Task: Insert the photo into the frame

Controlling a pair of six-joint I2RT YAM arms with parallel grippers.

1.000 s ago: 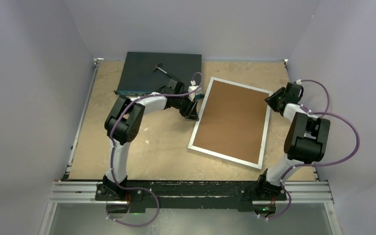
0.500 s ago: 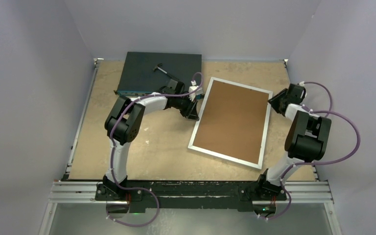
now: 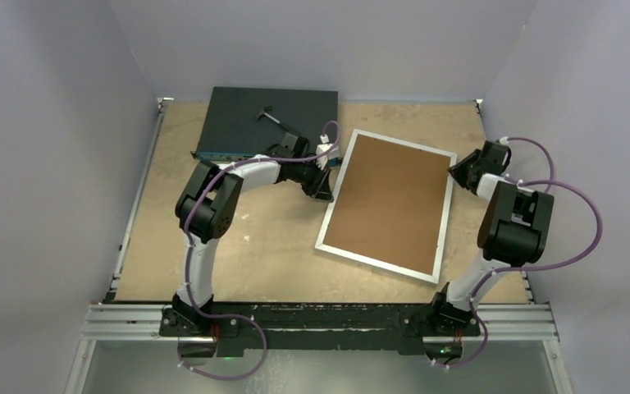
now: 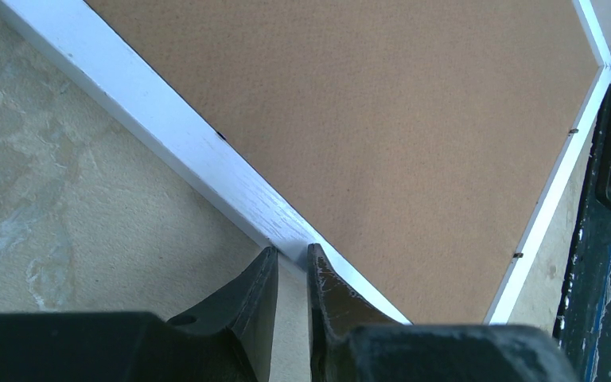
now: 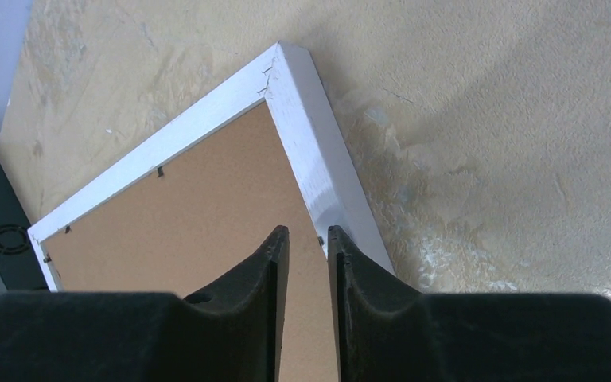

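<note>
White frame (image 3: 445,215) face down, right of centre on the counter (image 3: 254,238), brown backing board (image 3: 390,201) uppermost. Left claw (image 4: 292,253) at its left border, right claw (image 5: 308,235) over its far-right border; left gripping the border, right still closing, gripping nothing yet.

Face-down frame (image 3: 387,205) on tan table (image 3: 271,238)
</note>
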